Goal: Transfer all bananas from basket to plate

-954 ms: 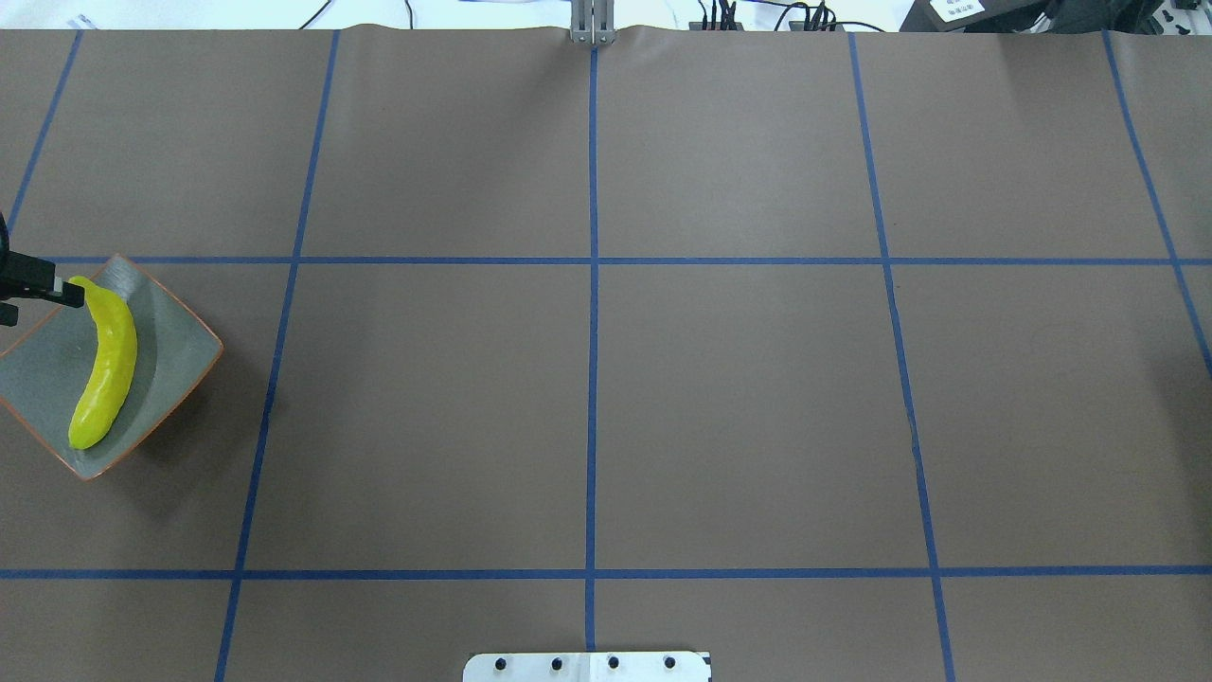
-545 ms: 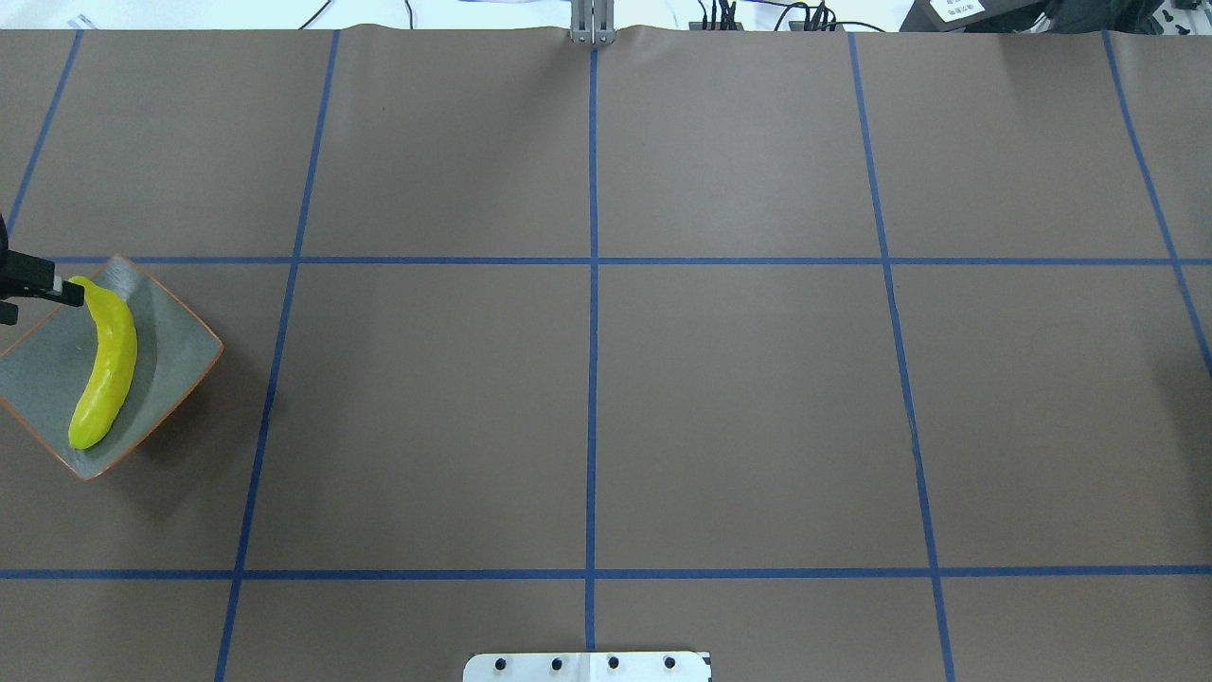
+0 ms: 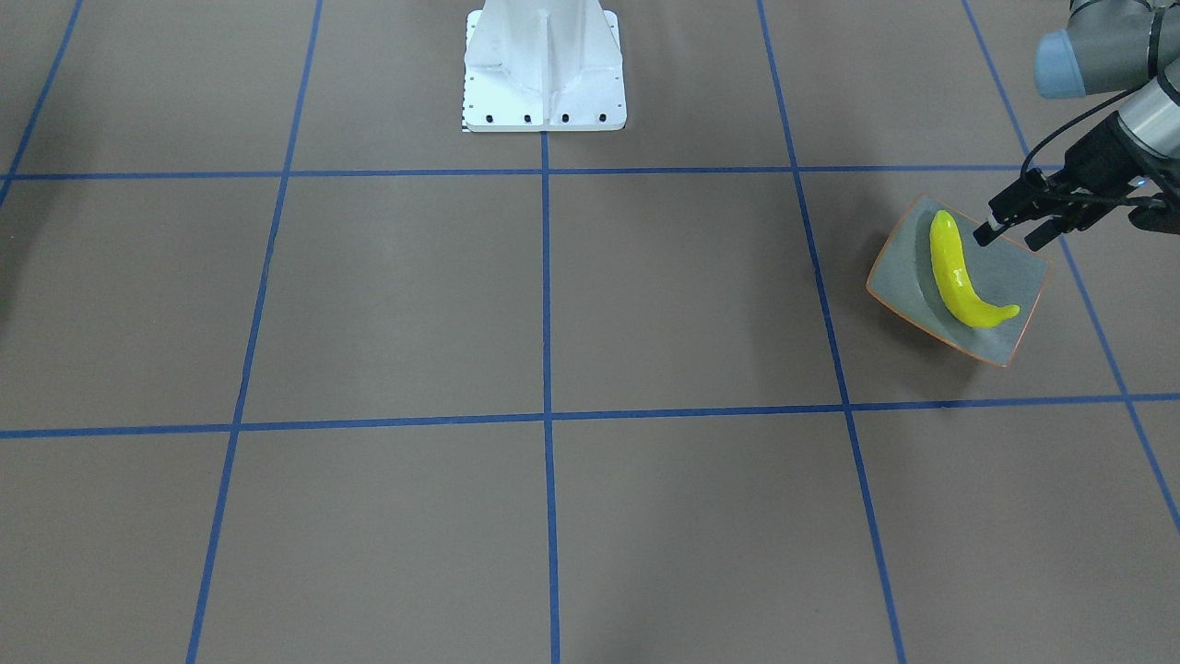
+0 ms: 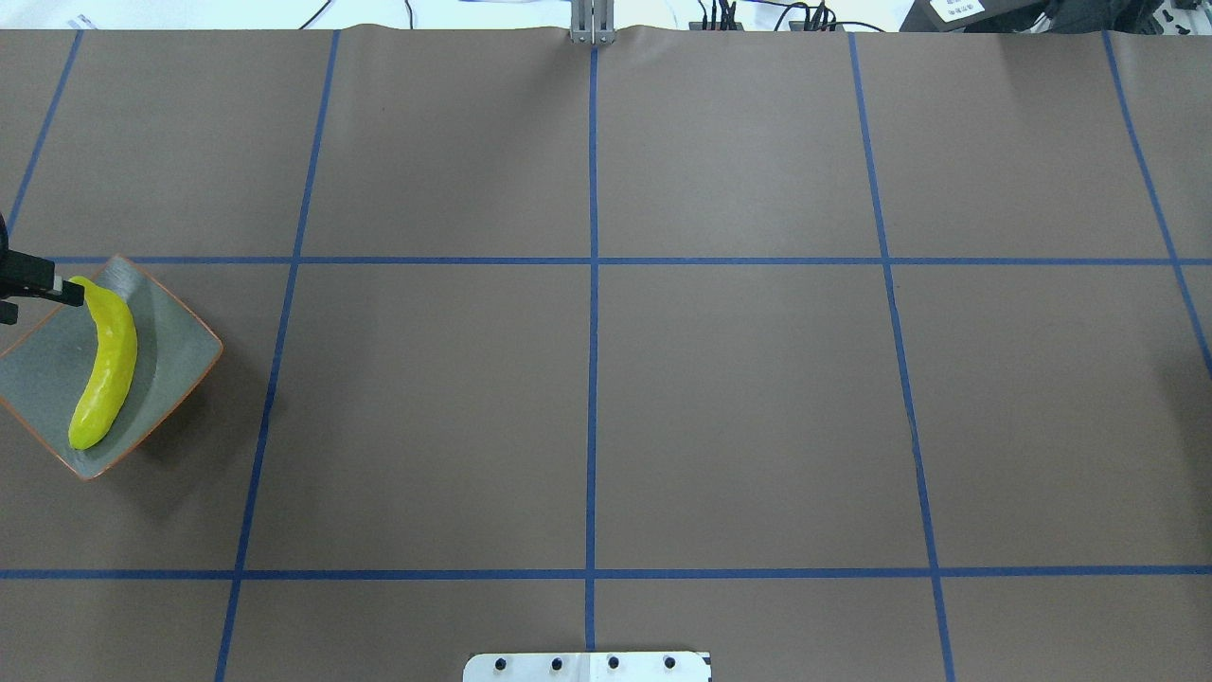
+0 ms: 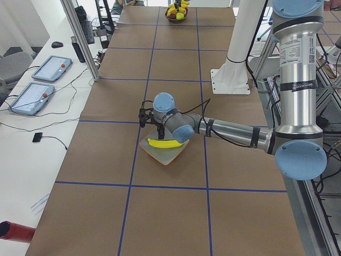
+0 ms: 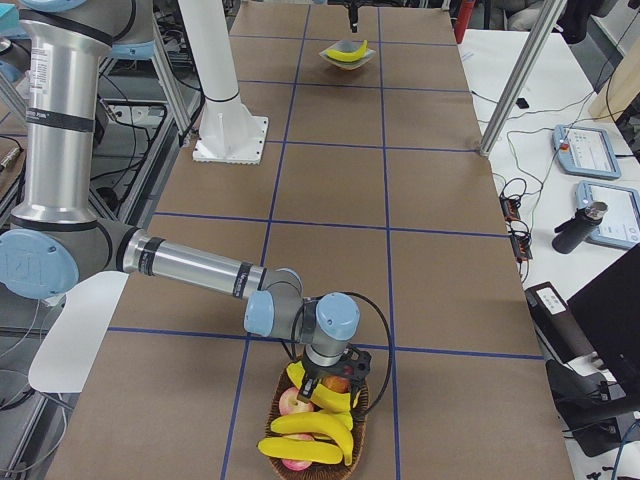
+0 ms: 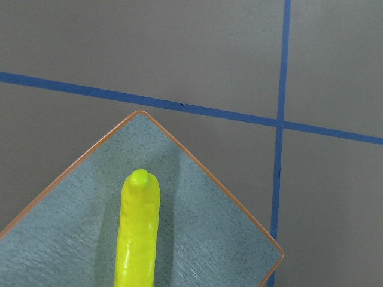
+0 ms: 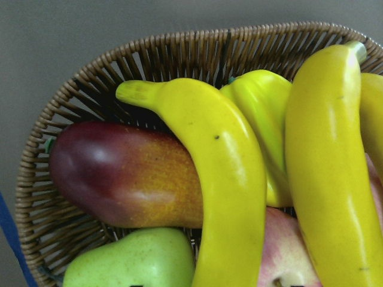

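One yellow banana (image 3: 959, 277) lies on the grey-green plate (image 3: 1014, 277) with the orange rim, at the table's left end in the overhead view (image 4: 38, 379). My left gripper (image 3: 1011, 236) is open and empty, with its fingers well above the plate's edge by the banana's end (image 4: 106, 365). The left wrist view shows the banana's tip (image 7: 137, 239) on the plate (image 7: 203, 221). My right gripper (image 6: 325, 385) is down in the wicker basket (image 8: 90, 78) over more bananas (image 8: 233, 179). It is open, but I cannot tell whether it is closing.
The basket also holds a red-yellow mango (image 8: 119, 173) and a green pear (image 8: 131, 257). The white robot base (image 3: 544, 65) stands at the table's middle edge. Blue tape lines cross the brown table (image 4: 592, 379).
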